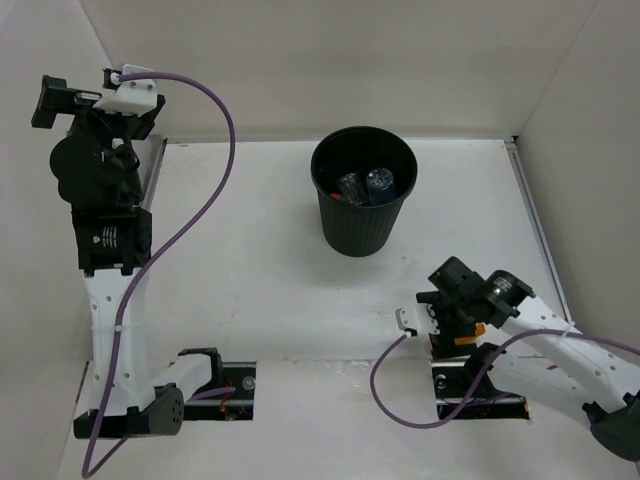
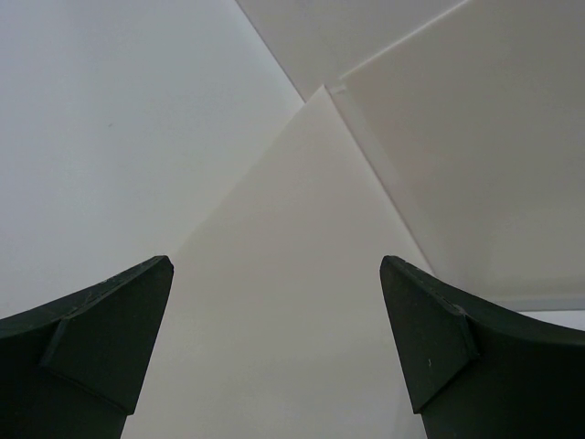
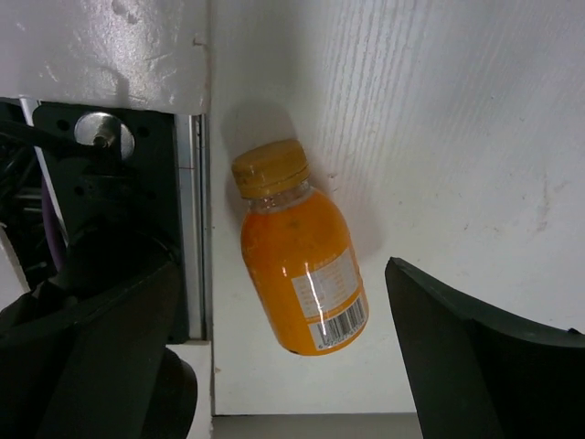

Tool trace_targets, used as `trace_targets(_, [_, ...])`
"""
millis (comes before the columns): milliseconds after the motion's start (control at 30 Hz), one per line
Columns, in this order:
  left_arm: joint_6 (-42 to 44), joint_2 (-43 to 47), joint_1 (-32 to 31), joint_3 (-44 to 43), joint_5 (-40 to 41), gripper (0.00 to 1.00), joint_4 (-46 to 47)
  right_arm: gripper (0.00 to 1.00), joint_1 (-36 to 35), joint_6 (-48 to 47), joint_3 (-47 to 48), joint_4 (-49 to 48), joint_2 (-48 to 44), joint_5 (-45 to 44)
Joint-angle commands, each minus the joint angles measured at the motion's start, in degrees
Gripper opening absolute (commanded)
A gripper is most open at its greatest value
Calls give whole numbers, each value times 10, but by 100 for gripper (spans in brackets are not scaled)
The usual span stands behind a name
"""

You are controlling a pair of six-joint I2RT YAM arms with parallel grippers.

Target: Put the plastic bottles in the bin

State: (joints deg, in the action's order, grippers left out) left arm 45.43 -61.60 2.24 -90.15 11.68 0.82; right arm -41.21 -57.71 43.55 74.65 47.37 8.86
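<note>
Plastic bottles [image 1: 365, 185] lie inside the black bin [image 1: 360, 232], top view. Left wrist: my left gripper [image 2: 276, 270] is spread wide, facing white walls [image 2: 110, 137]. Right wrist: my right gripper [image 3: 281, 270] is spread too — the orange bottle [image 3: 302, 274] lies on the table [image 3: 439, 137] between its fingers, untouched.

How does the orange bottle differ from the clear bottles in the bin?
The orange bottle lies on its side on the table; the clear bottles sit inside the bin. The orange bottle is orange throughout; the clear bottles are see-through. All are small beside the bin.
</note>
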Motion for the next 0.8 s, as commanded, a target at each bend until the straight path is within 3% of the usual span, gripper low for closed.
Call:
trace_targets(0, [2,23,-1,-25,-17,100,11,100,-4,-28,0,-56,25,9])
trace_targets(167, [9,41,4,-27,-35,100,9,100,-16,-33,-30,-142,55,-7])
trace_targets(500, [27,39,13,-99,-47,100,-14,100,-95,-21,-26,-180,105,-54])
trace_targets(633, [32,45,21,-107,-52,100,-15,100,-84,-1,-1,-140,142,-51])
trace_targets(767, [27,52,23,-102,-50,100,-27,98,-28,60,58,-107,171,20])
